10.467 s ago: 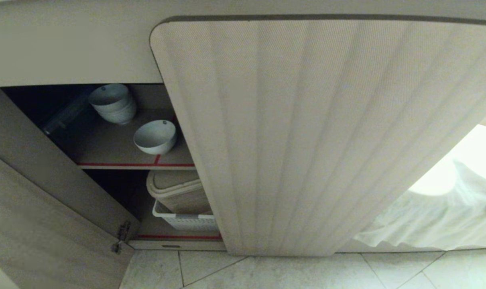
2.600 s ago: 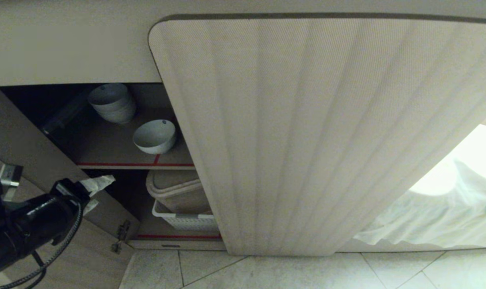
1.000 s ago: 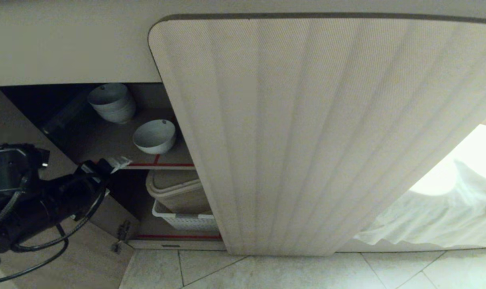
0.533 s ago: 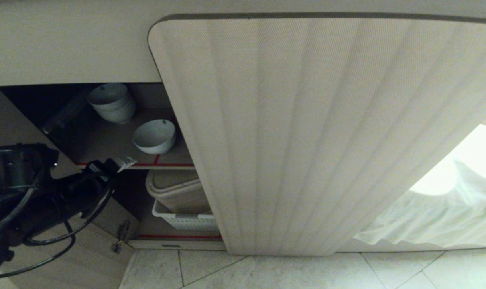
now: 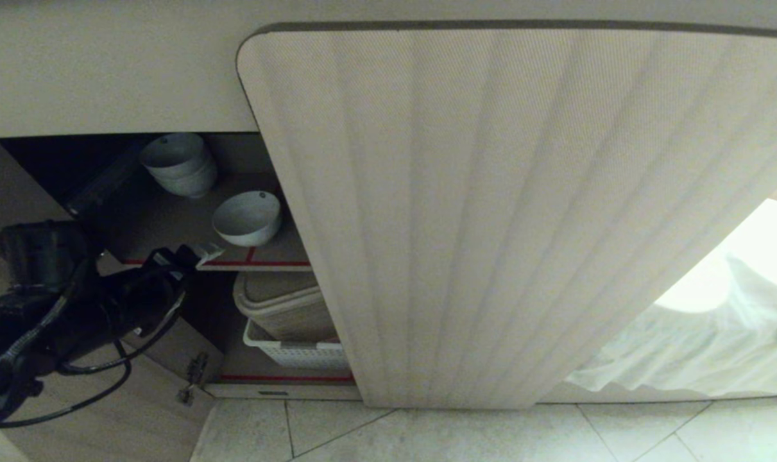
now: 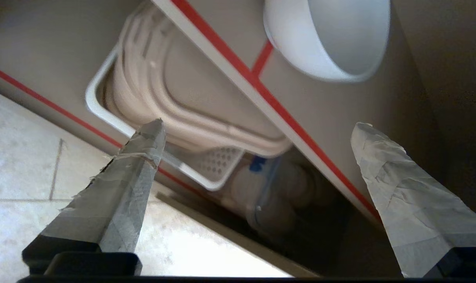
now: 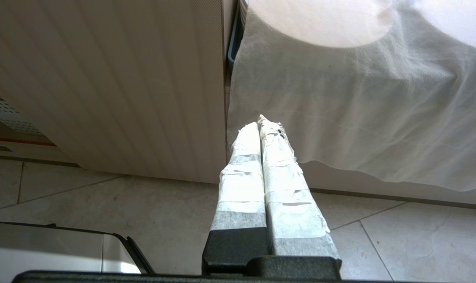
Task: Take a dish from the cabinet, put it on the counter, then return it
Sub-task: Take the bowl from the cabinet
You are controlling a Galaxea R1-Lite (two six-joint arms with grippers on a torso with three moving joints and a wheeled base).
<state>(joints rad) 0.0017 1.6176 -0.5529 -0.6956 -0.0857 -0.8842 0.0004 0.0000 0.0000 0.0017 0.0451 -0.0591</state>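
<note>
The dish (image 5: 247,218), a small white bowl, stands on the cabinet's upper shelf close to its red-striped edge (image 5: 279,263). It shows again in the left wrist view (image 6: 332,35), ahead of the fingers and apart from them. My left gripper (image 5: 199,253) is at the shelf's front edge, below and left of the dish. It is open (image 6: 259,126), with its taped fingers (image 6: 139,165) wide apart and nothing between them. My right gripper (image 7: 261,122) is parked low over the floor, shut and empty. The counter's top is out of view.
A stack of white bowls (image 5: 179,163) sits further back on the same shelf. Below it, a beige lidded box (image 5: 285,301) rests in a white basket (image 5: 295,353), with a clear jar (image 6: 269,196) behind. The closed fluted door (image 5: 523,224) borders the opening; a white cloth (image 5: 715,333) hangs right.
My left arm has come forward and down from the left, bringing its fingertips to the red-striped shelf edge near the dish. The jaws stay open. The dish has not moved.
</note>
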